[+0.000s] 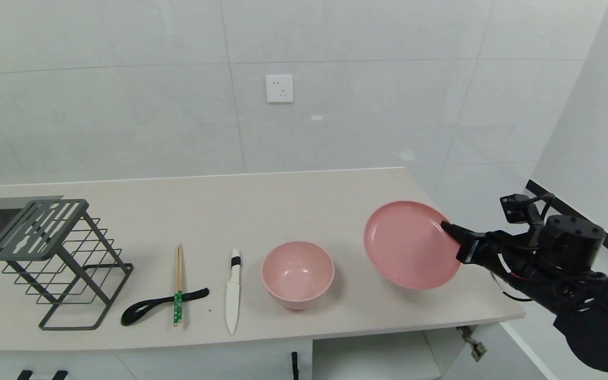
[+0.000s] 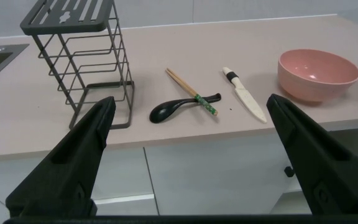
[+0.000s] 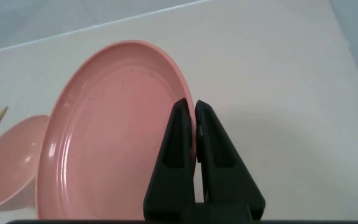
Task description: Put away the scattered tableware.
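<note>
**Right gripper (image 1: 449,228) pinches plate (image 1: 407,245) rim**

Fingers (image 3: 179,143) are clenched on the tilted plate's 3 o'clock edge, over the counter's (image 1: 283,211) right end. Rack (image 1: 56,253) stands well apart at 9 o'clock, beyond the bowl (image 1: 297,272). Left gripper (image 2: 190,102), fingers spread and holding nothing, is nearer the rack.

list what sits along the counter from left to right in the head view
dark grey wire rack → black plastic spoon → cream-white knife → pink round bowl → pink round plate, held by the black right gripper
</note>
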Available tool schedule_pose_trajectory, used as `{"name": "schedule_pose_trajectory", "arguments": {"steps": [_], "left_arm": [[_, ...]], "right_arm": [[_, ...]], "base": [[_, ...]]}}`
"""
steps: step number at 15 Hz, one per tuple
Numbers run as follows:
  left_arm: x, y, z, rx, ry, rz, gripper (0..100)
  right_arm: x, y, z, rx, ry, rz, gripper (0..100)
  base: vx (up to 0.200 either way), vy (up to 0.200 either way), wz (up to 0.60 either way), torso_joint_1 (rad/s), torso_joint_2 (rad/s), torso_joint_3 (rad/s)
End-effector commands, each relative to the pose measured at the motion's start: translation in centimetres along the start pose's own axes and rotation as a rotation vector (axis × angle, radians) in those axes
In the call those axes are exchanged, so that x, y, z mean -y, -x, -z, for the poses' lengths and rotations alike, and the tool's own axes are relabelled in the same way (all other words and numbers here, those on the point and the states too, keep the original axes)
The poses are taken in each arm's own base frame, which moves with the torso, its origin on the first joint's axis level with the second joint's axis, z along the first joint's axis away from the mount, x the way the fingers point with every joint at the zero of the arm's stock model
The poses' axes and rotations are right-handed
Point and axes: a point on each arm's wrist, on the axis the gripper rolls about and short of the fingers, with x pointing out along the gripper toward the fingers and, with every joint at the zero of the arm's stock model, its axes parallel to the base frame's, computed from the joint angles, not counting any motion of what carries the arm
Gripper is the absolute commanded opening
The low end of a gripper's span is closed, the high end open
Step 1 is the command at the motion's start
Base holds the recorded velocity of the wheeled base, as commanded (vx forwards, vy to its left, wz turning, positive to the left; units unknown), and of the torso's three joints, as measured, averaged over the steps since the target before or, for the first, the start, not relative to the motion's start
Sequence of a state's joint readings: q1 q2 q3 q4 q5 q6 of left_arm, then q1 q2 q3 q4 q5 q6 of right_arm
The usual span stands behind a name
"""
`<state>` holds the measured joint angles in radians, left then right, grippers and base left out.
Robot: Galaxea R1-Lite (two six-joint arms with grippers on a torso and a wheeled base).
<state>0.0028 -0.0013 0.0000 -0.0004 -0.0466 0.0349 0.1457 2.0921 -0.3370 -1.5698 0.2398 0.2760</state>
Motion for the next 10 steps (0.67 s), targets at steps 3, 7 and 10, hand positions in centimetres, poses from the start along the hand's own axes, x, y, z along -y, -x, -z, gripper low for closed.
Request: {"name": "schedule_pose_trajectory", "arguments": {"steps": [3,7,10], "left_arm": [[0.0,0.0,0.0,0.0,0.006,0.005,100],[0.0,0.0,0.0,0.001,0.043,-0.005,100],[-0.1,0.1,-1.2,0.113,0.033,-0.012,100]], "right_arm": [[-1.8,3.1,-3.9,0.136,0.039,-0.06,0],[-2.6,4.2,-5.4,0.196,0.058,-0.091,0],[-2.8,4.1,-5.3,0.192,0.067,-0.099,0]], "base": [[0.0,0.0,0.0,0.0,0.0,0.0],[0.0,0.0,0.0,0.0,0.0,0.0],[0.0,0.0,0.0,0.0,0.0,0.0]]}}
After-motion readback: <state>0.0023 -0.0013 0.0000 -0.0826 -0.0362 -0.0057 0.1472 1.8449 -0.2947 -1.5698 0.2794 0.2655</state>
